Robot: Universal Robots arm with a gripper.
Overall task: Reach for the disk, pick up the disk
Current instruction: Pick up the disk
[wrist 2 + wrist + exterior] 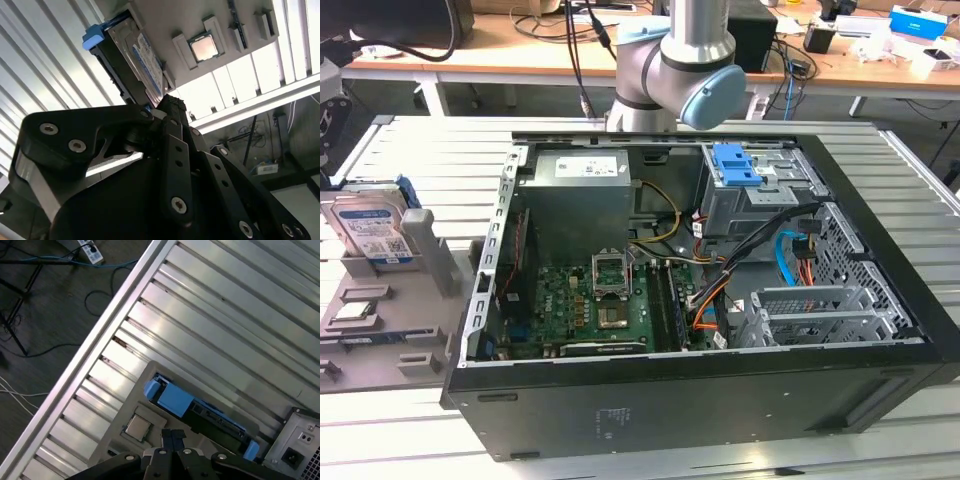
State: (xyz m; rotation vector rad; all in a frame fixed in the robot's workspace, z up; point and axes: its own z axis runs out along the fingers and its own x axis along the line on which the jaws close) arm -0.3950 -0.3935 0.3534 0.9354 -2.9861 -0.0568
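While the disk [368, 232] is being kept upright on its edge in a slot of the grey tray [432, 262], at the exterior view's left, nothing is being gripped by the fingers [167, 439]. The tray is being carried by the slatted metal worktop [420, 150], just beside the open computer case [720, 400]. The disk's white-and-blue label [375, 235] is being turned toward the exterior camera, and its edges are being framed by the blue bracket [170, 399]. A small square chip [355, 310] is being held flat in another recess of the same tray, near the disk but apart from it.

In the first wrist view the disk [215, 417] is being looked down on from above, with the chip [137, 426] beside it. The black fingers are being shown drawn together there, their tips side by side with nothing between them, above the tray and clear of the disk. In the second wrist view the same tips [174, 112] are being seen converging to one point, with the disk [135, 57] and the chip [204, 47] beyond them. The grey-and-blue arm [685, 60] is being seen behind the case in the exterior view.
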